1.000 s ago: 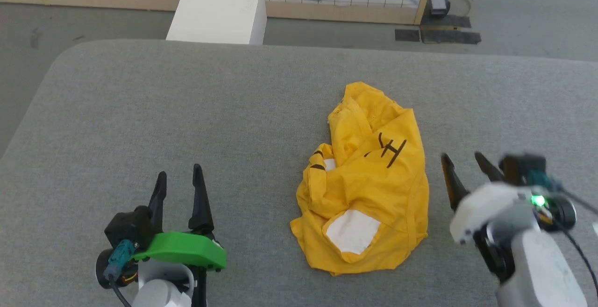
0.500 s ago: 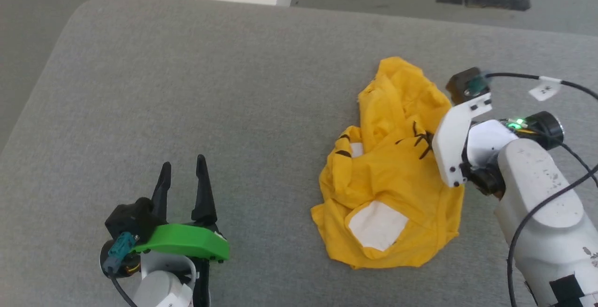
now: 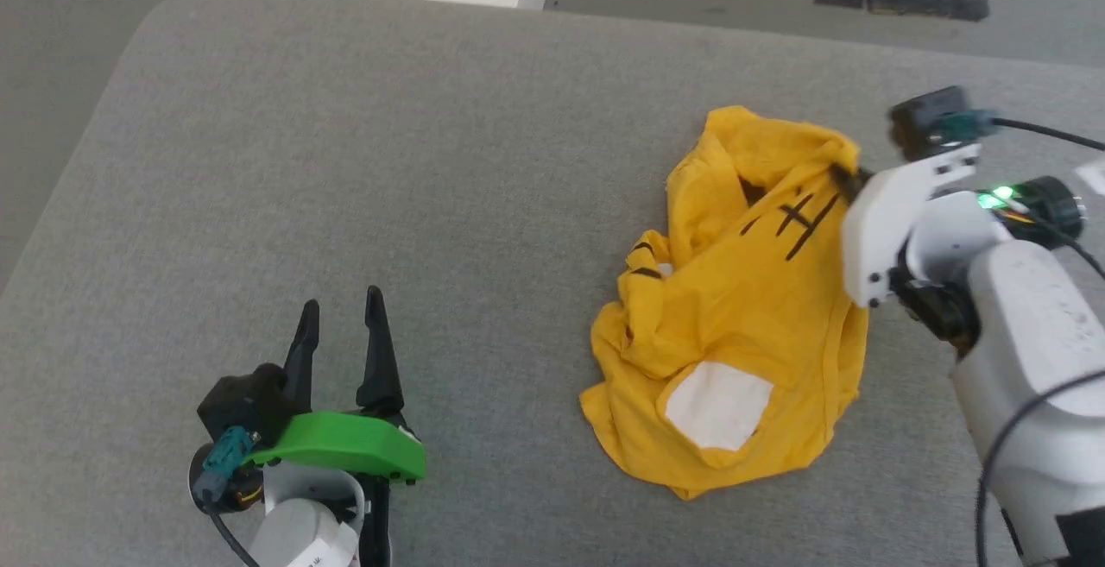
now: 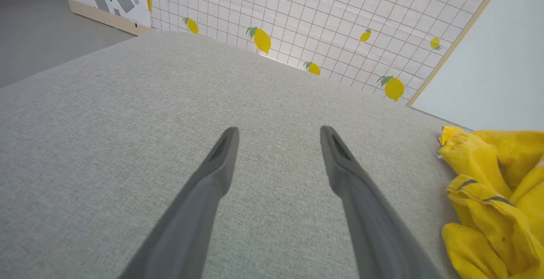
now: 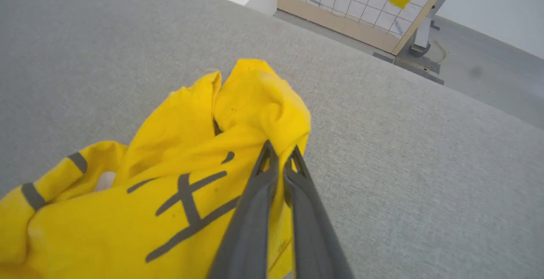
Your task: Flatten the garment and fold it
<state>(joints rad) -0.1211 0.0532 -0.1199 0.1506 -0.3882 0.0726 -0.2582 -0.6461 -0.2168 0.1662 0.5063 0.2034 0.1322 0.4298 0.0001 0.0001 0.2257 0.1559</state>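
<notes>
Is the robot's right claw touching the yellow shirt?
Touching. In the right wrist view the right gripper has its two fingers pressed together on a raised fold of the yellow shirt, with cloth pinched between them.

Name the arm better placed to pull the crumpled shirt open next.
Right. The right gripper is shut on a fold of the garment at its far edge; the left gripper stands open, apart from it.
</notes>
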